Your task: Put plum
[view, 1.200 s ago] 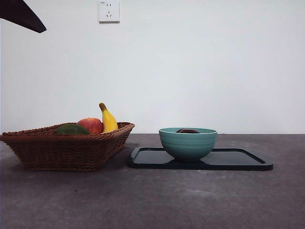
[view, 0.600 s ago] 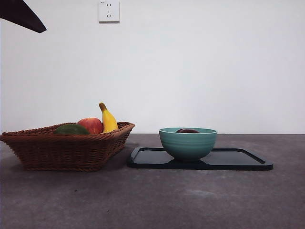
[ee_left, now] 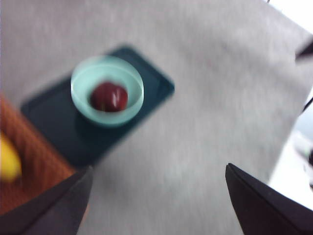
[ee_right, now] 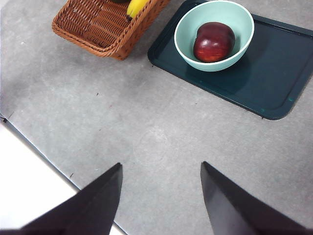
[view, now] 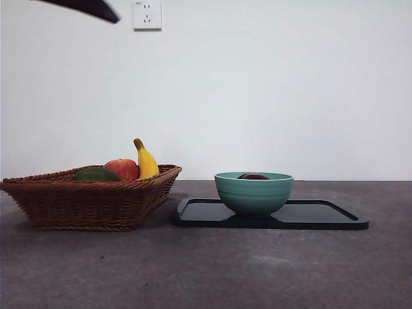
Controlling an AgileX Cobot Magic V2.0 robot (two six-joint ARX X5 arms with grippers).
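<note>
The dark maroon plum (ee_right: 213, 41) lies inside the teal bowl (ee_right: 234, 19) on the dark tray (ee_right: 274, 73). In the front view only its top (view: 253, 176) shows above the bowl's rim (view: 253, 193). The blurred left wrist view shows the plum (ee_left: 109, 96) in the bowl (ee_left: 83, 81) from high above. My left gripper (ee_left: 156, 205) is open and empty, well above the table; its arm shows as a black tip (view: 84, 8) at the front view's top left. My right gripper (ee_right: 161, 200) is open and empty, high over bare table, away from the tray.
A wicker basket (view: 90, 199) stands left of the tray (view: 322, 215), holding a dull green fruit (view: 96, 174), a red-yellow apple (view: 123, 169) and a banana (view: 146, 161). The basket also shows in the right wrist view (ee_right: 98, 24). Grey table lies in front.
The black arm tip at the front view's top left has moved right and upward. The plum, bowl, tray and basket have not moved.
</note>
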